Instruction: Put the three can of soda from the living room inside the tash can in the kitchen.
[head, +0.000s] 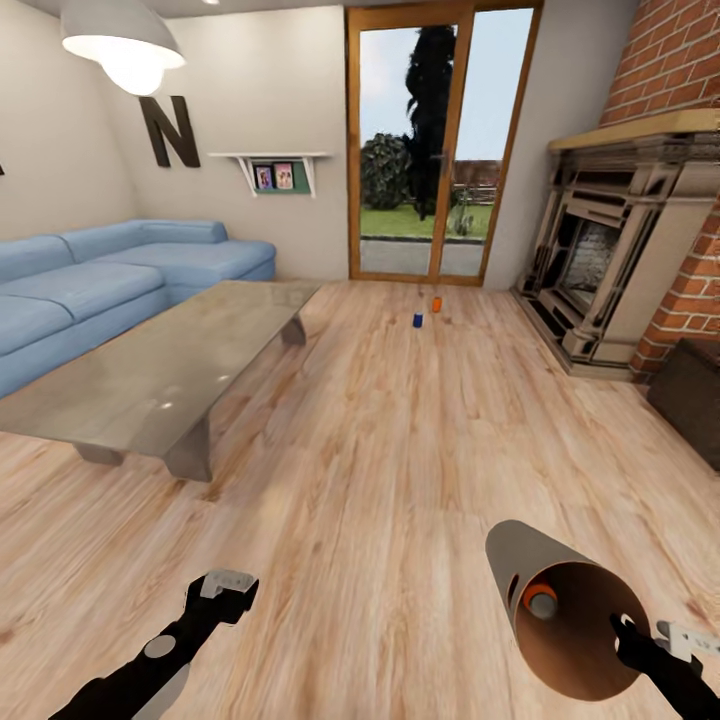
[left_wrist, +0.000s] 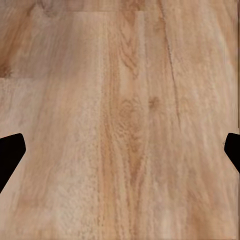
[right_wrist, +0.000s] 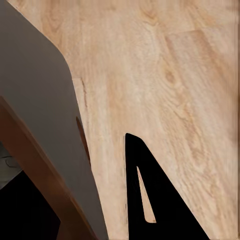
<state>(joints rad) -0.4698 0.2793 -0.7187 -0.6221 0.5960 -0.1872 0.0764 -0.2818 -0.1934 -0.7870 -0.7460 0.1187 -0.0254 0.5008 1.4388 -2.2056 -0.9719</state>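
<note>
- Right hand (head: 640, 640) grips the rim of the tash can (head: 560, 610) at the lower right of the head view; its dark fingers are closed over the rim's edge, one inside and one outside.
- In the right wrist view the grey wall of the tash can (right_wrist: 45, 125) with its brown inside runs beside one black finger (right_wrist: 155, 200), over the wood floor (right_wrist: 175, 75).
- That bin is held tilted, its open mouth turned toward the camera, and an orange can (head: 538, 598) with a grey top lies inside it.
- Left hand (head: 228, 588) hangs over the floor at the lower left, holding nothing; in the left wrist view its two black fingertips (left_wrist: 10, 155) sit at opposite edges, spread wide, with bare planks (left_wrist: 125, 125) between them.
- Two more cans stand upright on the floor (head: 400, 450) far ahead, near the glass door (head: 440, 140): a blue can (head: 418, 320) and, just beyond it and to its right, a second orange can (head: 437, 304), close together but apart.
- Left of that stretch of floor stands the glass coffee bench (head: 160, 370), with the blue sofa (head: 110, 280) behind it.
- On the right is the fireplace (head: 610, 260) under its brick chimney (head: 670, 60).
</note>
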